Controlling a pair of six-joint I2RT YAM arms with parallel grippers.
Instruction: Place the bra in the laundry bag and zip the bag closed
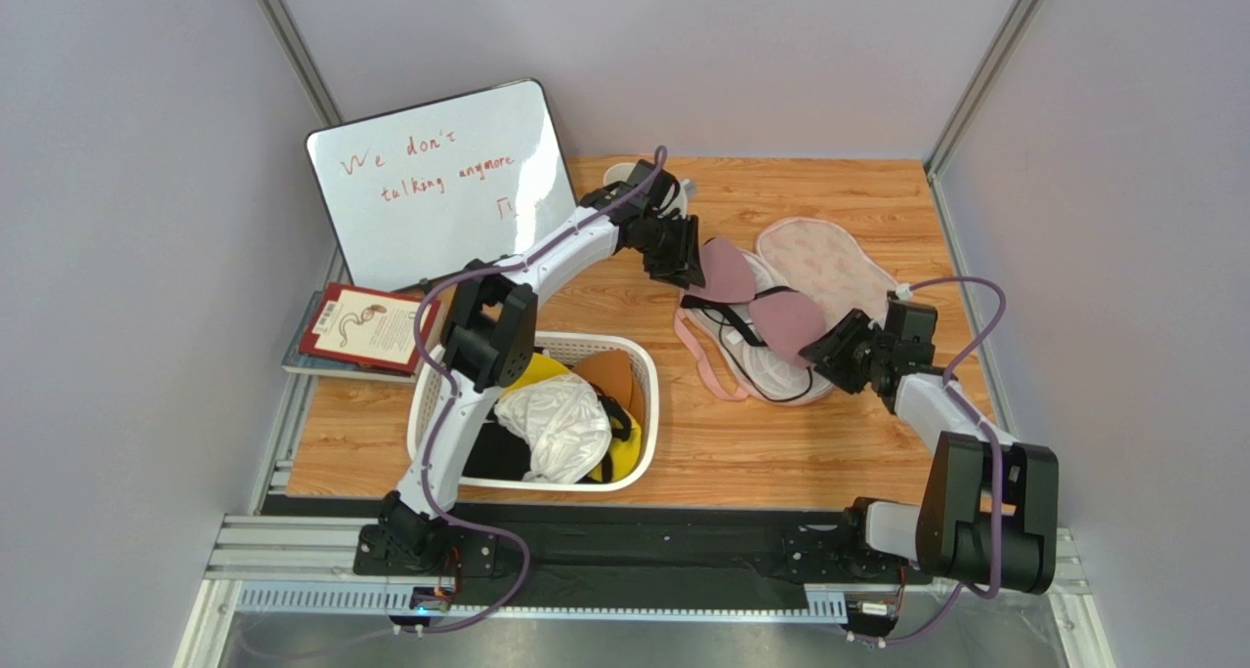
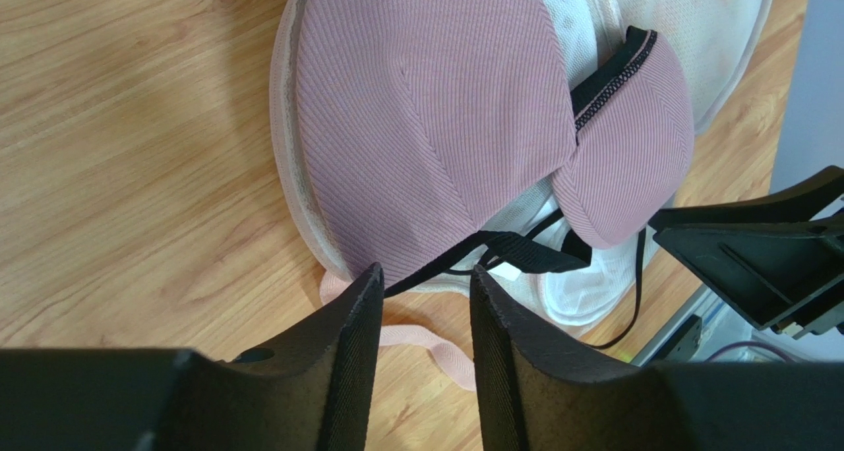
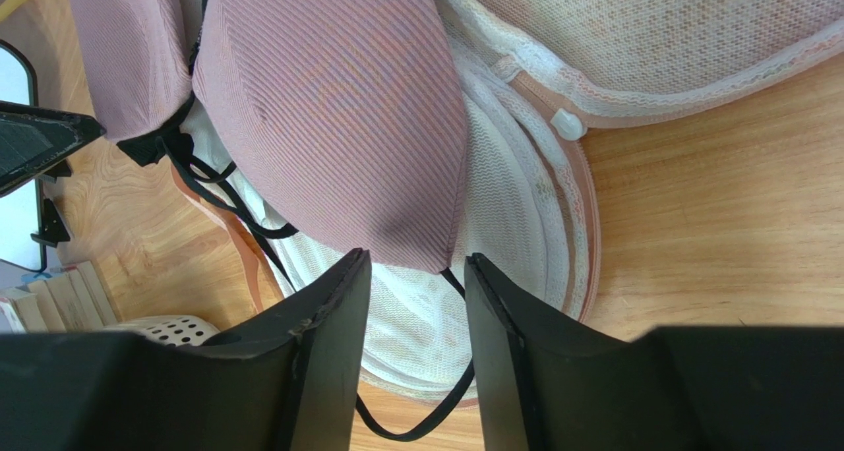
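The pale pink bra point(image 1: 760, 296) lies with both cups on the open lower half of the cream laundry bag point(image 1: 763, 364). The bag's flap point(image 1: 831, 264) is folded back to the far right. Its pink loop point(image 1: 713, 364) trails on the wood. My left gripper point(image 1: 678, 262) is open and empty at the left cup's edge. In the left wrist view it point(image 2: 424, 278) stands just short of the cup point(image 2: 436, 105) and a black strap point(image 2: 525, 253). My right gripper point(image 1: 825, 350) is open and empty. In the right wrist view it point(image 3: 414, 268) straddles the right cup's point(image 3: 347, 105) edge above the mesh point(image 3: 515, 204).
A white slotted basket point(image 1: 634, 358) with yellow and white garments stands at the near left. A whiteboard point(image 1: 440, 177) leans at the back left, with a red book point(image 1: 360, 324) in front of it. Grey walls close in on three sides. The zip puller point(image 3: 568, 125) lies on the bag's rim.
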